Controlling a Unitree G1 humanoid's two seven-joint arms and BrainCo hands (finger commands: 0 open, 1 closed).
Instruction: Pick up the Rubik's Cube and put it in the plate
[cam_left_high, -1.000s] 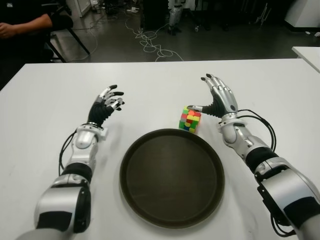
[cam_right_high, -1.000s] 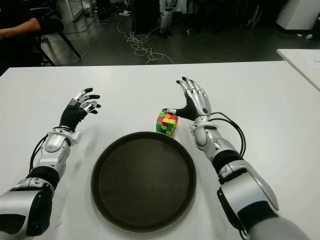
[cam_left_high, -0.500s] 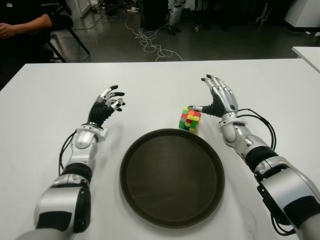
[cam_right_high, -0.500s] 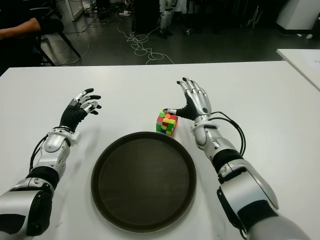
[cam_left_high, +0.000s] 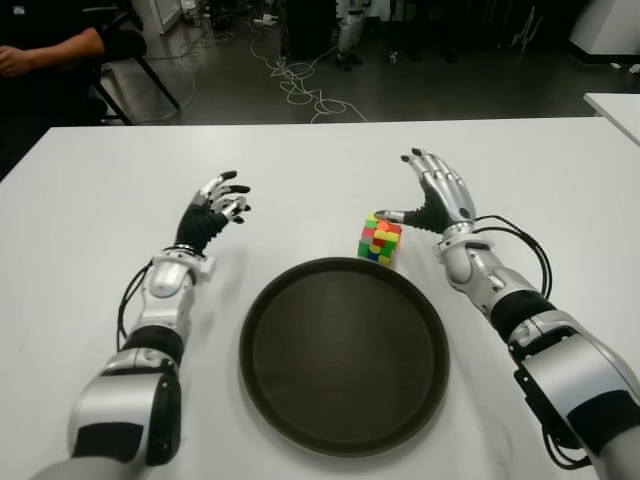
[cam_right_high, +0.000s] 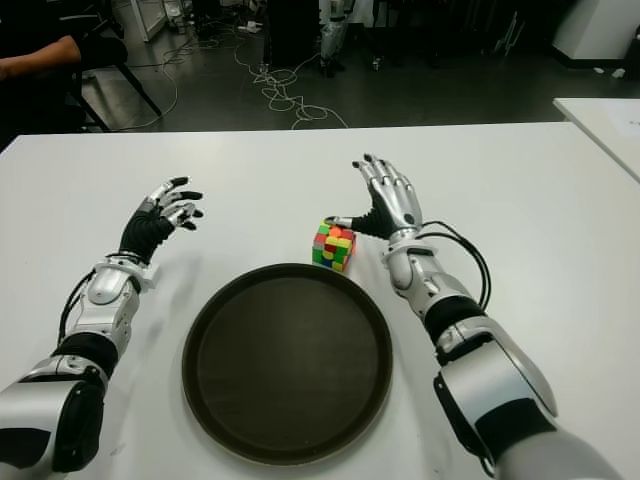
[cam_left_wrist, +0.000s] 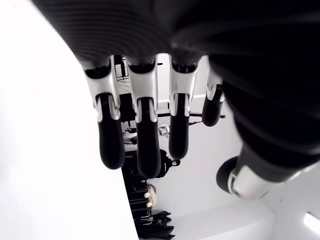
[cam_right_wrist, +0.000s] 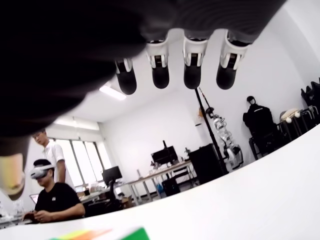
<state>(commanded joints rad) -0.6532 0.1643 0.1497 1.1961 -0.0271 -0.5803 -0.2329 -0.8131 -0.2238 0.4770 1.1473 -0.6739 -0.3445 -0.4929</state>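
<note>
The right hand stands with its four fingers spread and extended upward, holding nothing — its thumb reaches sideways to the top edge of the Rubik's Cube, and whether the tip actually touches cannot be told. The cube sits on the white table, just beyond the far right rim of the round dark plate, near the rim but outside it; its upper faces show green, yellow, red and orange squares. The right forearm runs back from the hand along the plate's right side, with a black cable looping beside the wrist. The left hand shows well to the left of the cube, beyond the plate's left side, its fingers loosely extended and parted with nothing between them. The plate holds nothing and lies between the two forearms. Past the table's far edge, cables trail over a dark floor, and a person's arm shows at the far left corner.
</note>
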